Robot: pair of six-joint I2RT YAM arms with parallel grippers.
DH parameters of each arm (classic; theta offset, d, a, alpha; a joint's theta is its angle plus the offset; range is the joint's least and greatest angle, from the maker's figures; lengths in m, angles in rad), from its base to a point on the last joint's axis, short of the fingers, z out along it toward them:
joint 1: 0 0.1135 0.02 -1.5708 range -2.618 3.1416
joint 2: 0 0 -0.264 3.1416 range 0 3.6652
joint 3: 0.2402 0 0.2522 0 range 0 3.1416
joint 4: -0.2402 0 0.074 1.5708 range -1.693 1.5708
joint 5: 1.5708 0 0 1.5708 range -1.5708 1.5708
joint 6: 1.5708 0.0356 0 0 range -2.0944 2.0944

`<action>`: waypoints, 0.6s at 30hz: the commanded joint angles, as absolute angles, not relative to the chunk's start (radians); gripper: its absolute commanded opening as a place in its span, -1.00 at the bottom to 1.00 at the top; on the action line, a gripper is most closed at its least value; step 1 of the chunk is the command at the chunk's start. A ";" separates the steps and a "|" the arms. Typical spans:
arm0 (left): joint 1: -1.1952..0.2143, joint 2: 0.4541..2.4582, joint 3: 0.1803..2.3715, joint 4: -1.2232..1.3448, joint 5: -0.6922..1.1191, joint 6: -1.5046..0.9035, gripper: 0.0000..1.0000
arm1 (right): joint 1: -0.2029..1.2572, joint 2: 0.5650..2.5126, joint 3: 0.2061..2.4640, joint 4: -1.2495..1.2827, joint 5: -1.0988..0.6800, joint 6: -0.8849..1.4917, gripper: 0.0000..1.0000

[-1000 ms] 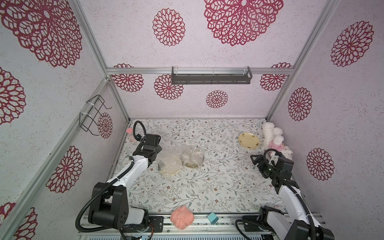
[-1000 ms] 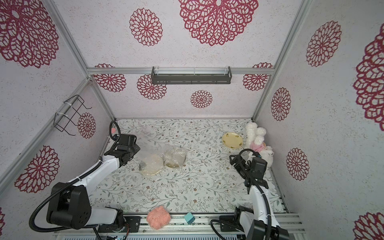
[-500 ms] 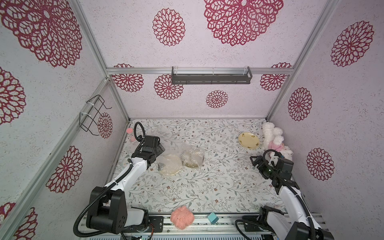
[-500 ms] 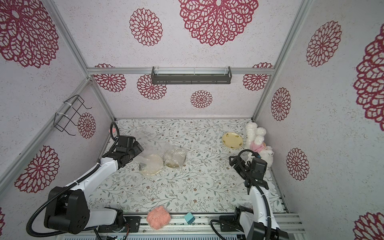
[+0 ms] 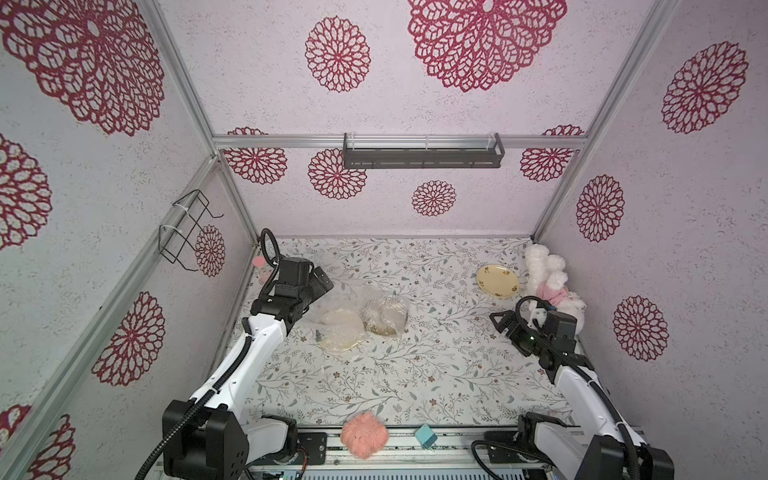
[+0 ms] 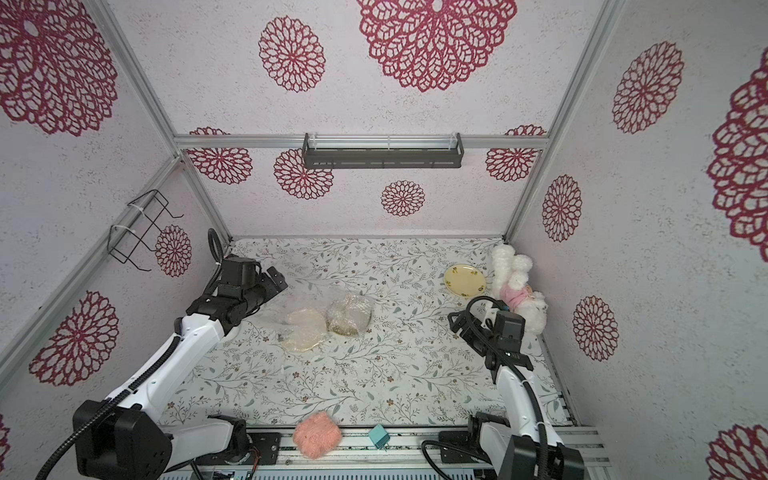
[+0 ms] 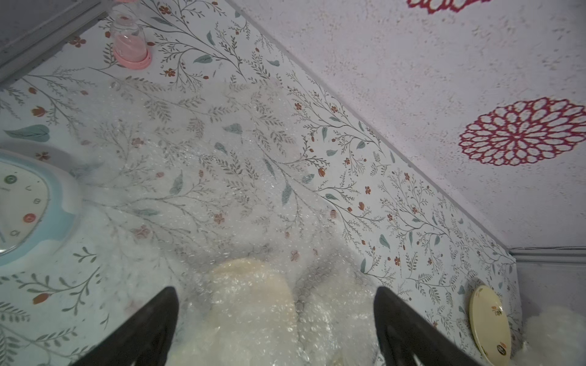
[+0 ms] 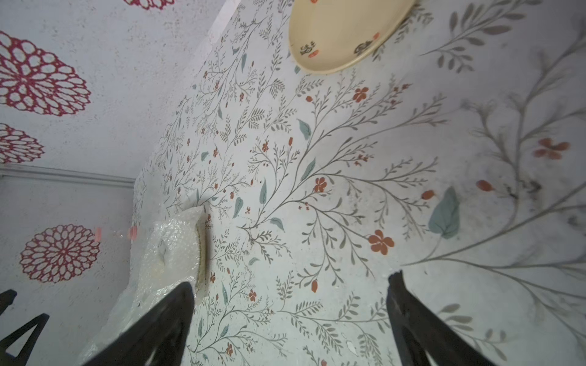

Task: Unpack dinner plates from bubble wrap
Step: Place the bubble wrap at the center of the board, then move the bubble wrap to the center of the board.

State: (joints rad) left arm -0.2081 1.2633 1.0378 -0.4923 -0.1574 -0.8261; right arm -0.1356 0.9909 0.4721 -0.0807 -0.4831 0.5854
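Counting two bubble-wrapped plates [image 5: 341,332], one bare plate [image 5: 497,281]

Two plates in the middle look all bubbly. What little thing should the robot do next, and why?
Probably lower the left hand onto the bubble wrap over the pale plate and pinch a loose edge. That hand is open, empty and right beside the two wrapped plates, while only one plate sits bare at the back, near the plush toy.

Pale walls [image 5: 685,216] with crimson floral medallions enclose a leaf-printed floor [image 5: 415,370]. Beyond the left gripper [image 5: 324,282] a dark shelf [image 5: 422,157] hangs on the back wall [image 5: 386,216]; left of the gripper, a wire rack [image 5: 183,232].
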 commanded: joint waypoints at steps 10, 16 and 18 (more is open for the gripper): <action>-0.350 1.301 1.017 -0.303 -0.037 -0.859 0.95 | 0.184 1.299 0.636 0.097 -0.547 0.581 0.95; -0.372 1.303 0.995 -0.310 -0.038 -0.878 0.95 | 0.324 1.499 0.690 0.239 -0.525 0.658 0.66; -0.374 1.291 0.980 -0.309 -0.040 -0.883 0.95 | 0.356 1.547 0.710 0.285 -0.516 0.685 0.54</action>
